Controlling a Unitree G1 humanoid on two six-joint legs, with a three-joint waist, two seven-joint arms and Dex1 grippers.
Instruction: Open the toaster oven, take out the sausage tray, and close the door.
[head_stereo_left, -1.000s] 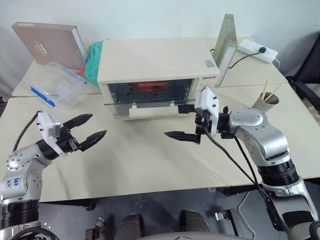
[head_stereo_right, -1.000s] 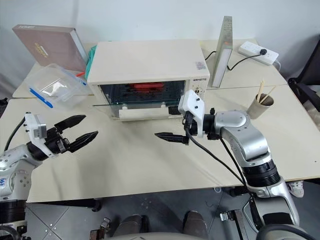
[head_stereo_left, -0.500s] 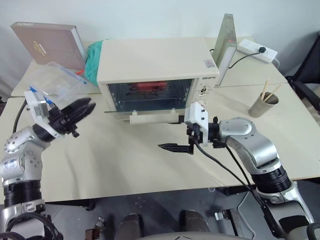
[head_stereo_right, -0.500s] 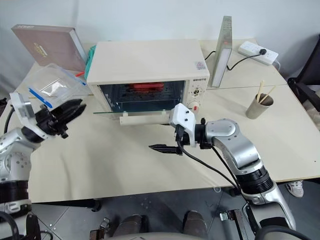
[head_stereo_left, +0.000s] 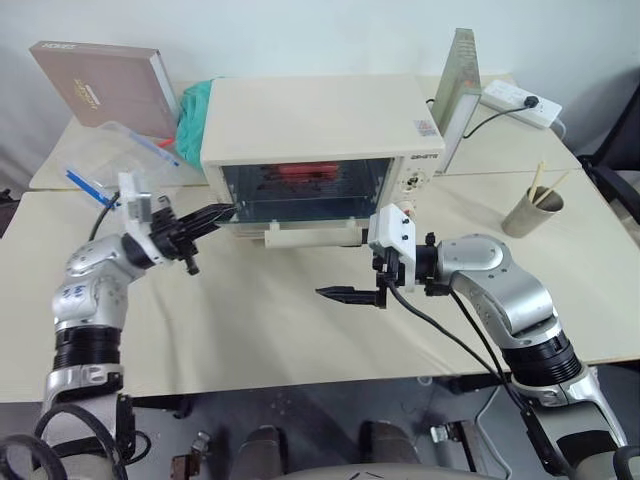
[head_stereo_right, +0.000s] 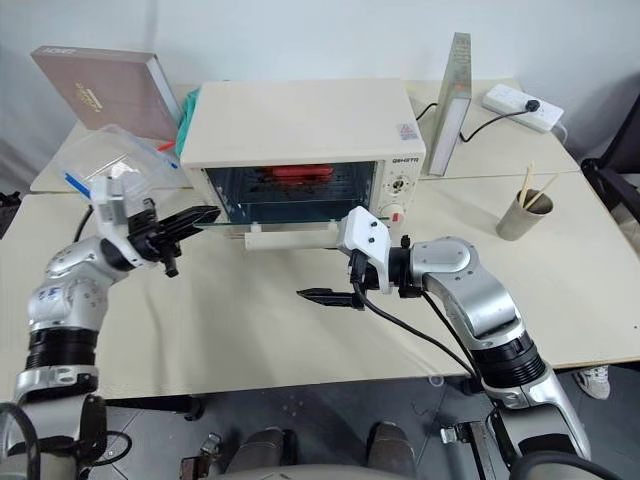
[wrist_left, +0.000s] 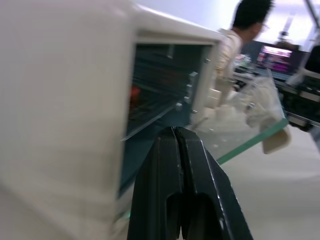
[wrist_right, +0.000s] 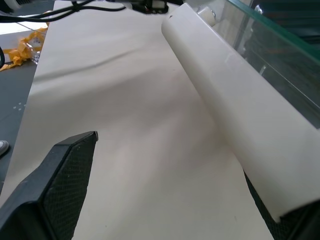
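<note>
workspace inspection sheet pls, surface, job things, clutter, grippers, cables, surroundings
surface: cream table, bare in front of the oven
job's things: oven at centre; door swung down only partway, handle at its front edge; red sausages inside on the rack, tray itself hard to make out
clutter: clear plastic box, brown book, green cloth, upright panel, paper cup with sticks
grippers: left gripper shut, tips at the door's left corner by the oven opening; right gripper open, below the handle, holding nothing
cables: power strip with a black cord; black cable along the right arm
surroundings: a person and screens in the left wrist view; dark chair at right
</note>
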